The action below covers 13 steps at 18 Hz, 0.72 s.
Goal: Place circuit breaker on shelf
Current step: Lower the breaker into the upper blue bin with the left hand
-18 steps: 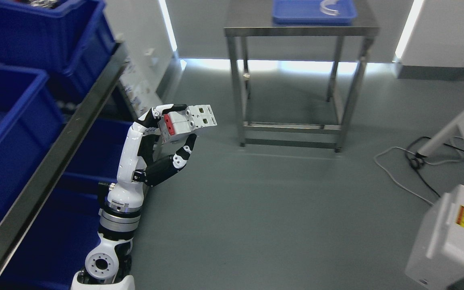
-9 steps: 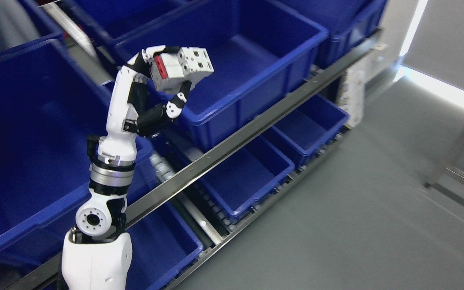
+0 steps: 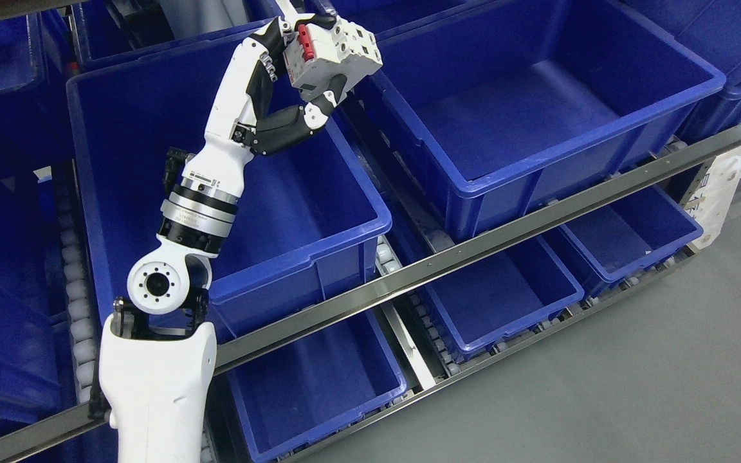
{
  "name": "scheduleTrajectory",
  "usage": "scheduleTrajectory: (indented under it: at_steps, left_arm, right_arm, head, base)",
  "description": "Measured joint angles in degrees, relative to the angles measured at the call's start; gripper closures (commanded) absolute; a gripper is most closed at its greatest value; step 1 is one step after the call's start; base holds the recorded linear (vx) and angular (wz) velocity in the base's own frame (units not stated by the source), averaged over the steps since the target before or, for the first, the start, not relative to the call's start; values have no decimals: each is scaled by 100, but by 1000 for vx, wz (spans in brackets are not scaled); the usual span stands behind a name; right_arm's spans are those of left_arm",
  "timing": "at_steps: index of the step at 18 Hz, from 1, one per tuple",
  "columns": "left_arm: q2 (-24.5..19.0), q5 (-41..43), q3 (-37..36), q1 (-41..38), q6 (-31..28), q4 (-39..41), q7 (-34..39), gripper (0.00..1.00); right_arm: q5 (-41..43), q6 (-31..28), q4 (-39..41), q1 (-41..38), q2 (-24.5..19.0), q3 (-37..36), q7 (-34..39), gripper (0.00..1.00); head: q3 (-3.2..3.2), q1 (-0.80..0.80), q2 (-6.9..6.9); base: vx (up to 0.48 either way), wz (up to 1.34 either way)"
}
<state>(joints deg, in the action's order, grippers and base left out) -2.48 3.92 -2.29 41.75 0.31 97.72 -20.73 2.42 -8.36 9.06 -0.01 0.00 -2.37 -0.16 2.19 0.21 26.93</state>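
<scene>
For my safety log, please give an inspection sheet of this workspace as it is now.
Surface: metal shelf rail runs across two tiers of blue bins.
Job's things: circuit breaker, white with a red part, held above the gap between the two upper bins.
Clutter: nothing seen; upper right bin looks empty.
Grippers: left hand, fingers closed on the breaker; right hand not in view.
Cables: nothing seen.
Surroundings: grey floor at lower right.
</scene>
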Motion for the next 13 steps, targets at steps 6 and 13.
scheduleTrajectory:
  at_steps: [6, 13]
  left_arm:
    - [-792, 822, 19, 252, -368, -336, -1325, 90]
    - [-1873, 1499, 133, 671, -121, -1224, -1667, 89]
  right_arm:
    - [-1, 0, 0, -1, 0, 0, -1, 0]
    - [-1, 0, 0, 0, 0, 0, -2, 0]
  head:
    - [0, 0, 0]
    - [0, 0, 0]
  base:
    - [-5, -49]
    - [-2, -22]
